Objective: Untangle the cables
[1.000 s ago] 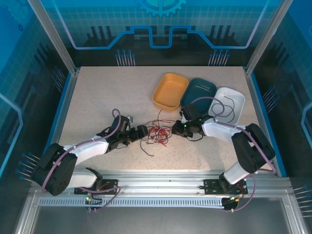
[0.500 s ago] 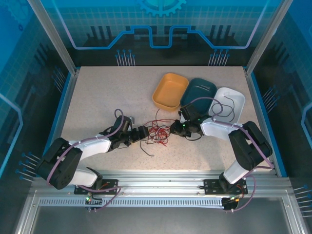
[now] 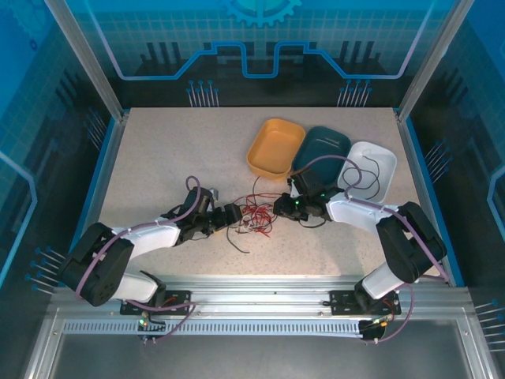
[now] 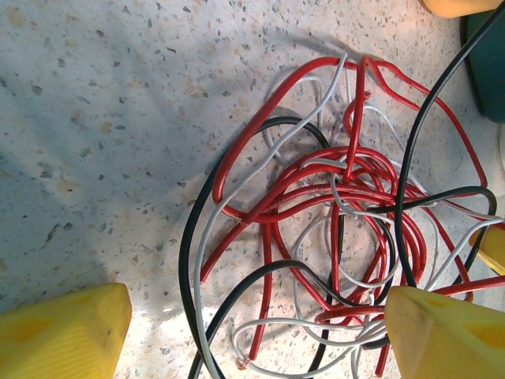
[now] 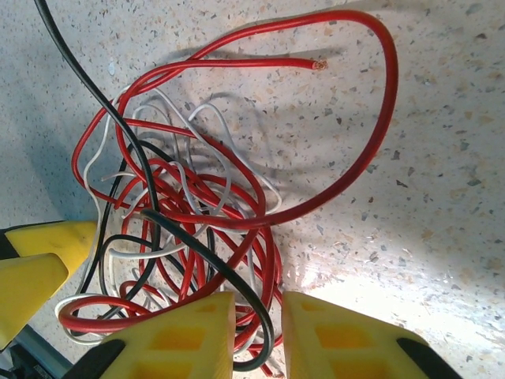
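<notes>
Cables [image 4: 357,126]: red, black, white wire tangle on speckled bench [image 4: 118,118]
Left pincer [image 4: 256,304]: wide open
Right pincer [image 5: 259,308]: nearly closed, grip unclear

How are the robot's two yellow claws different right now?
The left gripper is wide open, its fingers far apart with nothing pinched; the right gripper is nearly shut, with strands of the cables loose between its fingers. The left gripper sits at the tangle's left, the right gripper at its right. Both have yellow fingers, low over the table.
</notes>
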Robot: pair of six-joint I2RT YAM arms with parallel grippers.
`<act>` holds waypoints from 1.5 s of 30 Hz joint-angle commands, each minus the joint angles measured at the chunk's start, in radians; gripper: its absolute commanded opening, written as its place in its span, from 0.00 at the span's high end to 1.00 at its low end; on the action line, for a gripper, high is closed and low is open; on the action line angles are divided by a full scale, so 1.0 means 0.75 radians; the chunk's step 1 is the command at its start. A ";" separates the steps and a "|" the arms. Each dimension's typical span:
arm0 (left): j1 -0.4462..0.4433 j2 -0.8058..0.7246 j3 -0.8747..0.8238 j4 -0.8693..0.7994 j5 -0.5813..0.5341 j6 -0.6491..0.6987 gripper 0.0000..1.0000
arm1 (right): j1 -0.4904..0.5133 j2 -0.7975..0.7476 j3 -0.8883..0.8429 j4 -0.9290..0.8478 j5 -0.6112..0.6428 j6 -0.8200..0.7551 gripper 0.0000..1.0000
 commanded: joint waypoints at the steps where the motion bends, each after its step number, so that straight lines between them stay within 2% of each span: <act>1: -0.011 -0.003 0.024 0.017 0.023 0.002 0.16 | 0.011 0.030 -0.010 0.025 -0.003 0.012 0.79; 9: -0.011 -0.005 0.018 0.016 0.015 0.000 0.16 | 0.014 0.057 -0.008 0.046 -0.004 0.010 0.80; 16: -0.010 -0.003 0.012 0.027 0.017 -0.003 0.22 | 0.014 -0.034 0.016 -0.082 0.088 -0.034 1.00; 29: -0.012 0.007 0.016 0.045 0.027 0.000 0.38 | 0.108 -0.221 0.223 -0.412 0.307 -0.206 1.00; 45: -0.012 0.005 0.016 0.055 0.035 0.007 0.39 | 0.284 -0.286 0.548 -0.479 0.400 -0.368 1.00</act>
